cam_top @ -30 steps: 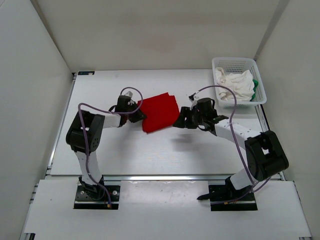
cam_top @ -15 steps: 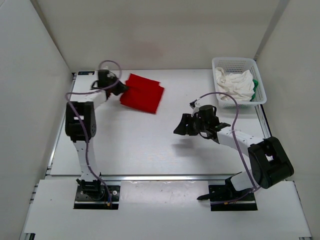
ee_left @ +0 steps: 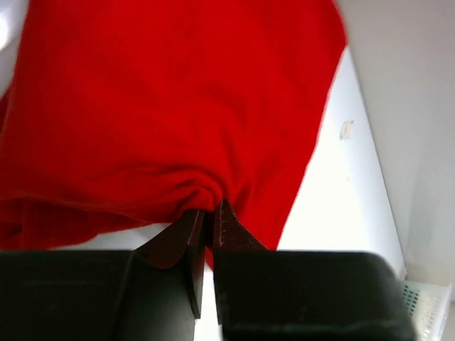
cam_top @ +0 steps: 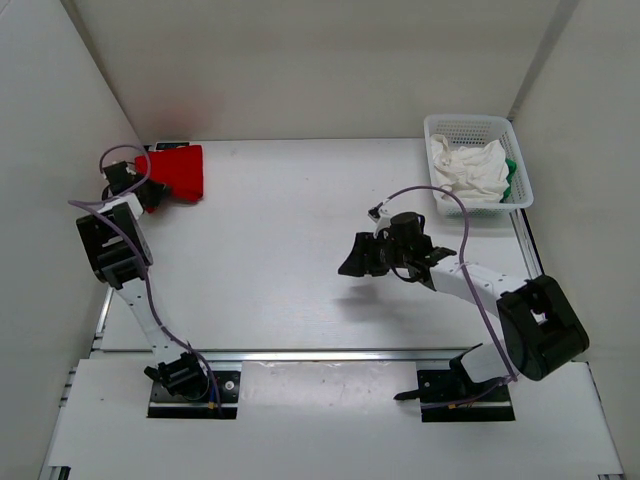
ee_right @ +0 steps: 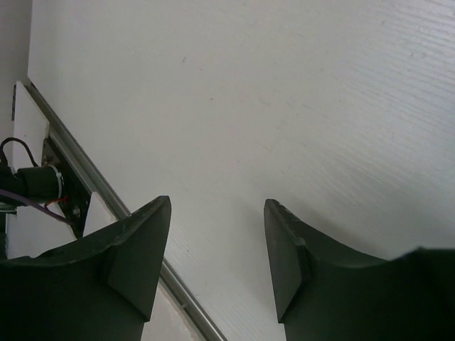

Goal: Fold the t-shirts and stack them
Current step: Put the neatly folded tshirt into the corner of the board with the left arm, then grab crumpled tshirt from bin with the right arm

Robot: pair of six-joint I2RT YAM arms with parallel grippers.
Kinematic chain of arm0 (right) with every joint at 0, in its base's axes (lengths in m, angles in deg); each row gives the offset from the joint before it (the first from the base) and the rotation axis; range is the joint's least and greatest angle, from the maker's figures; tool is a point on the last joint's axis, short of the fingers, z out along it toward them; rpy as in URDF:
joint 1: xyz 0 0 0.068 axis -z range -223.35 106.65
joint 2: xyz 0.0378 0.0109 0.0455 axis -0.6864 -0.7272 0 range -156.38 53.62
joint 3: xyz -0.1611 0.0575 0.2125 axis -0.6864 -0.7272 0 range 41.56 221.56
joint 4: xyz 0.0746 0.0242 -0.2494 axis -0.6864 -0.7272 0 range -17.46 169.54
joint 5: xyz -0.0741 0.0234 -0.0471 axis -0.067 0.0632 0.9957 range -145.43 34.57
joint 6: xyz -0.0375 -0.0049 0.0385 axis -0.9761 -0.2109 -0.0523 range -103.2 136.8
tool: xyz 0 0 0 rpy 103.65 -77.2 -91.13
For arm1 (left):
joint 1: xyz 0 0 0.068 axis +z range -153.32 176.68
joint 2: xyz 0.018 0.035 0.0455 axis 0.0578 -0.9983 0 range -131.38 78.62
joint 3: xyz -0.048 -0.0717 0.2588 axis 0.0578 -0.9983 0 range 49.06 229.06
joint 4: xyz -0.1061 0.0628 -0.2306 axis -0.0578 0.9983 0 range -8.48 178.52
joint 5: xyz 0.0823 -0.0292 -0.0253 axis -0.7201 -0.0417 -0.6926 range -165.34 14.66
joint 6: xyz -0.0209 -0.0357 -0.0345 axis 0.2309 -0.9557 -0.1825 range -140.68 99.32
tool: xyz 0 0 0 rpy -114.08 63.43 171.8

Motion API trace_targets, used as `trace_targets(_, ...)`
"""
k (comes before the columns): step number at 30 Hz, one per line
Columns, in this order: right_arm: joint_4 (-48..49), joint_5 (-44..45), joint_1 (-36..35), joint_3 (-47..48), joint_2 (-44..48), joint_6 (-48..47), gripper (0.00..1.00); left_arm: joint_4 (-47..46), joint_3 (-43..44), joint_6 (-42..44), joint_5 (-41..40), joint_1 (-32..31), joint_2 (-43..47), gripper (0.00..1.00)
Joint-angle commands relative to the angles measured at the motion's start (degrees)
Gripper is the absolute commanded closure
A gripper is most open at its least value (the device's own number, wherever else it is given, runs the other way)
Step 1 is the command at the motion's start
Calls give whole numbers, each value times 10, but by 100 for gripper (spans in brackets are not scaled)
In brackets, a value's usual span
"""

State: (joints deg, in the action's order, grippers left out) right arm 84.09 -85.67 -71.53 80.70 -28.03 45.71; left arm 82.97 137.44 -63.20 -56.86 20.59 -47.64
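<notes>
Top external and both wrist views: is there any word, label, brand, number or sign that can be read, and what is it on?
No readable text in any view.
Small pale mark on the table, left wrist view: too small and blurred to read.
Red t-shirt: plain, no print showing.
Basket: no label visible.

The red t-shirt (cam_top: 178, 168) lies folded into a compact block at the far left corner of the worktop (cam_top: 300, 290). Its near edge is bunched into a small pleat, pinched between the closed fingers of the left pincer (ee_left: 207, 213). The white t-shirt (cam_top: 468, 168) sits crumpled in the basket (cam_top: 470, 119) at the far right corner, and the green t-shirt (cam_top: 512, 177) shows only as a sliver against the basket's right wall, beside the white one.
</notes>
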Motion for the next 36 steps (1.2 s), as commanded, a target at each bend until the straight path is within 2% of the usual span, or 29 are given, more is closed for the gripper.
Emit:
trace_targets(1,3,-9,-6,22,32,-1,46,-23,-23,-26,33,6,26,83)
trace_targets(3,11,-7,-5,17,30,0,46,-34,-70,-28,33,17,41,77)
trace_targets(5,15,-7,-5,16,30,3,45,-53,-116,-30,31,18,72,59)
trace_targets(6,15,-7,1,20,26,4,44,-58,-147,-28,31,21,78,54)
trace_targets(7,11,3,0,22,28,4,43,-63,-174,-26,26,19,93,42)
trace_targets(10,-24,49,-7,51,29,-15,45,-74,-231,-13,22,3,136,35)
trace_targets(11,-31,61,-10,65,25,-25,56,-71,-250,-6,17,2,158,34)
trace_targets(13,-45,85,-12,74,16,-22,86,-59,-281,14,9,-30,191,33)
trace_targets(15,-37,68,-4,76,6,-9,100,-51,-303,25,-2,-53,249,31)
trace_targets(17,-46,61,6,84,-1,-1,100,-44,-326,44,-8,-82,295,22)
trace_targets(19,-60,68,10,93,3,11,100,-37,-338,68,-12,-122,362,2)
trace_targets(21,-110,159,-4,123,17,36,100,36,-313,110,-65,-194,396,1)
trace_targets(23,-125,217,-34,140,46,15,100,71,-295,138,-104,-251,429,4)
trace_targets(26,-146,301,-57,158,50,-33,100,31,-344,131,-73,-297,481,1)
trace_targets(29,-132,351,-16,161,35,-67,100,-6,-411,130,-137,-329,503,2)
trace_targets(30,-73,383,-4,141,37,-82,100,-58,-426,111,-148,-333,504,6)
trace_targets(31,4,403,9,106,40,-103,100,-109,-458,104,-142,-334,503,5)
trace_targets(32,42,405,26,72,44,-119,100,-163,-483,82,-138,-342,490,1)
trace_targets(34,165,396,52,50,27,-133,99,-185,-488,81,-183,-376,464,1)
trace_targets(36,224,432,61,41,1,-155,99,-209,-479,98,-215,-401,436,1)
